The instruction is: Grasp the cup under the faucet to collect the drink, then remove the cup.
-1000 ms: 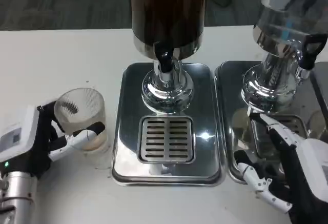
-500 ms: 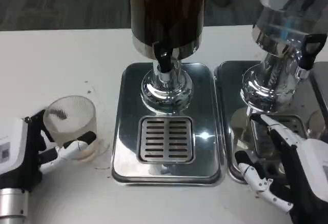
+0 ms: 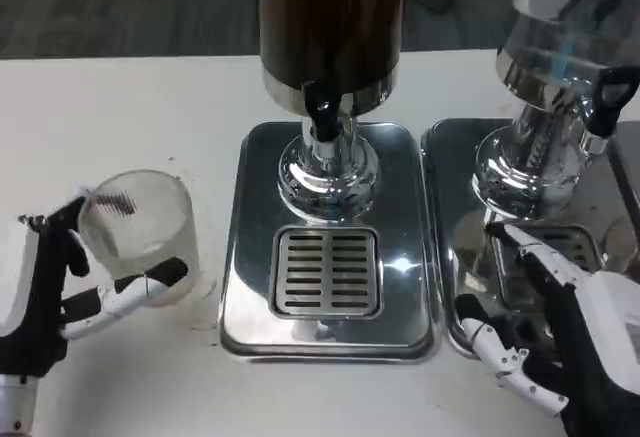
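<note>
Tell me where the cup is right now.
The cup is at the left of the head view, held by the left hand over the table, left of the drip tray, not under the faucet.

Cup (image 3: 135, 232) held above table (image 3: 120, 107), left of dispenser tray (image 3: 240, 297); second dispenser (image 3: 560, 77) right.

clear ribbed cup (image 3: 137, 235), silver slotted grate (image 3: 326, 271)
</note>
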Controlling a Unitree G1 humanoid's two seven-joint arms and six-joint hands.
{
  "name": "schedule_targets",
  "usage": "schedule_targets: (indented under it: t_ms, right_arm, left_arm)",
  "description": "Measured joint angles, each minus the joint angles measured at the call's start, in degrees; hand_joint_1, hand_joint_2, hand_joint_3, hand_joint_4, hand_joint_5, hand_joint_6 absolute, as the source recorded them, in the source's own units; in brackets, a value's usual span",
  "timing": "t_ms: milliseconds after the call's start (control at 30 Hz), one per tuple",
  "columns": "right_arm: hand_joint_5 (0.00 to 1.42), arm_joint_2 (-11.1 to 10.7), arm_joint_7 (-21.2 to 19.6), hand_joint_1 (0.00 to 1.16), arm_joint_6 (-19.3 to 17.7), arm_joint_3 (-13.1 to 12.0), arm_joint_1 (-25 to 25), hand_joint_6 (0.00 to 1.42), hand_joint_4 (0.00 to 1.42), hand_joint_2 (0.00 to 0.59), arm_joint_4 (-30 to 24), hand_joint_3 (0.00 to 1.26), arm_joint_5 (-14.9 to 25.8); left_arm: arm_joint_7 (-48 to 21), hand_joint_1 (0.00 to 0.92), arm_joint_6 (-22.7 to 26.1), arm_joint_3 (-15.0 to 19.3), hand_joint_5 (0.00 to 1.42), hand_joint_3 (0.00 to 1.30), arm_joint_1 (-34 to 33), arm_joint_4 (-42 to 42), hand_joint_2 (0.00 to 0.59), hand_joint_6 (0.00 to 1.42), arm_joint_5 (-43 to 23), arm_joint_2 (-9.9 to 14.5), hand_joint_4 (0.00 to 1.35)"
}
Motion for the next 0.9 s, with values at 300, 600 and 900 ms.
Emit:
schedule_targets:
  t_ms: [300,600,900]
  right_arm:
    - [0.25,0.9,0.1,0.28,0.4,1.1,0.0,0.25,0.18,0.350,-0.2,0.20,-0.2]
    - [0.25,3.1,-1.0,0.28,1.1,2.6,0.3,0.25,0.18,0.350,-1.3,0.20,-1.5]
    - [0.25,4.8,-2.5,0.28,1.4,3.6,0.7,0.25,0.19,0.350,-1.4,0.20,-2.5]
  left_arm:
    - [-2.5,0.263,-0.8,0.2,1.05,0.68,2.3,-5.6,0.112,1.32,1.7,0.4,0.91]
    - [-6.4,0.262,-1.3,-0.1,1.05,0.68,1.6,-6.5,0.112,1.32,2.1,-0.3,0.91]
    - [-9.0,0.262,-1.4,-1.8,1.05,0.69,-3.3,-3.3,0.112,1.32,4.0,-2.5,0.92]
